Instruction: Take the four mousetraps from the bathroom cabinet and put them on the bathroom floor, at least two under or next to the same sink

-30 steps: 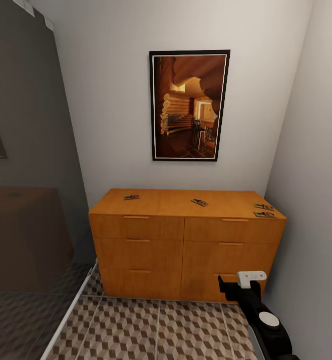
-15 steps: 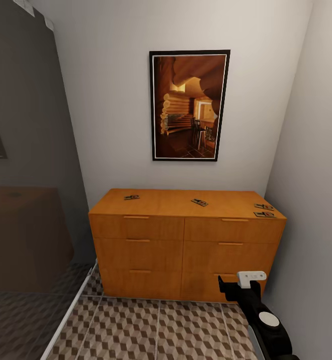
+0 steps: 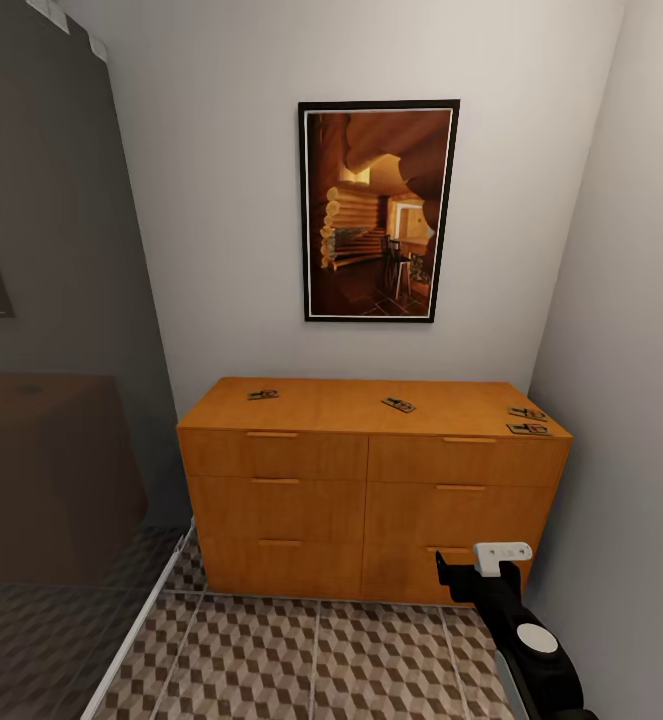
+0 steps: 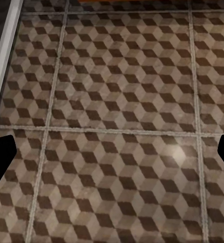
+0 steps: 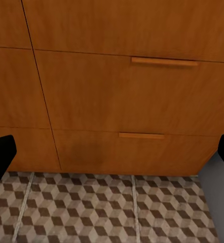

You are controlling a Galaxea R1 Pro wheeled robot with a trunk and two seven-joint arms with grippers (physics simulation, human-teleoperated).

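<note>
Wooden cabinet — four mousetraps atop — above right gripper.

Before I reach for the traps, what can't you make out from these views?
- The mousetraps on the cabinet, head view: too small to tell whether they are set.
- Right gripper, right wrist view: fingertips cut off by the side edges.
- Left gripper, left wrist view: the same, over the bathroom floor.
- Drawer contents: hidden behind closed fronts.

Head view: cabinet vs. back wall, under framed picture. Four mousetraps on top. Right arm low at right, above bathroom floor.
</note>
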